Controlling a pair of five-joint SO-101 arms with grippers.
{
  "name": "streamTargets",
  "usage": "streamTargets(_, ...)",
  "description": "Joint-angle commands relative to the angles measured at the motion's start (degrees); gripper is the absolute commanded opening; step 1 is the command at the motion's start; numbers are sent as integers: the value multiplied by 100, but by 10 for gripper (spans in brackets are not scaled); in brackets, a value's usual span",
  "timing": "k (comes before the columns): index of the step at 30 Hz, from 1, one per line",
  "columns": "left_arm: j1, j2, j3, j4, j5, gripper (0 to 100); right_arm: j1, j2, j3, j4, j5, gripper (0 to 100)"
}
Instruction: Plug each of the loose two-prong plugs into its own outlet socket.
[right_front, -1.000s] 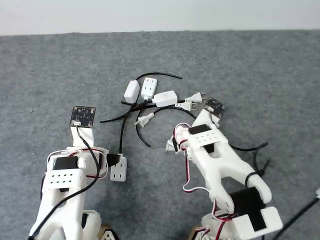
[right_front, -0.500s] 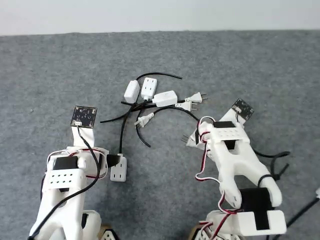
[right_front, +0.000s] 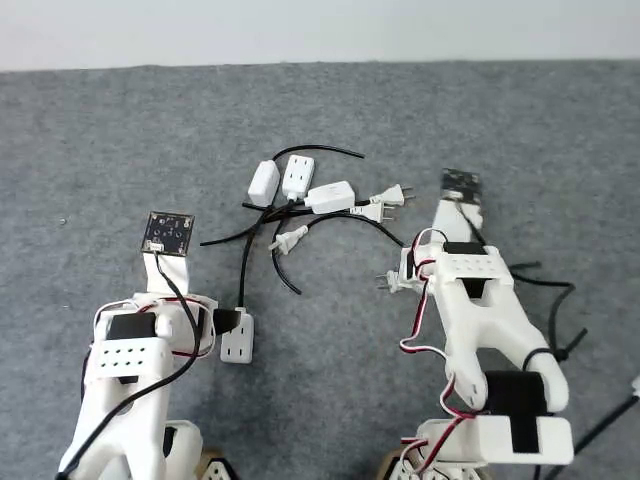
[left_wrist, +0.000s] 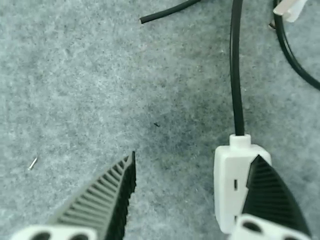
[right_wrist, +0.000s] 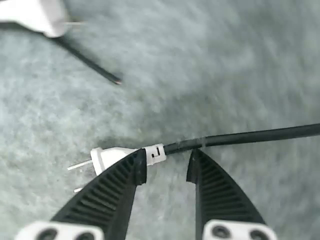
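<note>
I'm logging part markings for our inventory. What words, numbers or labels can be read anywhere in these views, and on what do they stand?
No text is readable in any view.
outlet socket: white face with a slot, no legible print.
two-prong plug: a small dark mark at its cable end, too blurred to read.
wrist camera boards: any markings are too small to read.

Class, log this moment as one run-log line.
left gripper: open, beside outlet socket | right gripper: open, at cord behind plug

2 white arms (right_front: 130, 380) with black motors (right_front: 515, 400), red, white and black wires (right_front: 412, 330), black ribbed fingers (right_wrist: 120, 185).
</note>
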Motion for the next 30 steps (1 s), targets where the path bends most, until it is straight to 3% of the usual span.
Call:
streamTargets(1, 18, -18, -66, 18, -62, 338, -295, -31, -290, -207, 1029, 151)
streamTargets(5, 18, -18, -66, 18, -70, 338, -497, -418, -369, 136, 1662, 151)
streamTargets(8, 18, -18, -66, 18, -70, 338, -453, -1182, -607, 1015, 1486, 151)
streamTargets(13, 26, -18, -66, 9, -70, 338, -365, -2545, -677, 1965, -738, 151)
streamTargets(17, 26, -18, -66, 9, -70, 338, -462, -2985, -334, 2123, -3051, 154)
streamTargets(19, 26, -18, -66, 9, -70, 338, -453, -2862, -167, 1938, -3719, 154)
streamTargets(26, 26, -18, -75, 9, -70, 338, -514, -1182, 404, 374, -3807, 154)
streamTargets(30, 26, -18, -75, 18, -70, 338, -681, -409, -229, 620, -3886, 152)
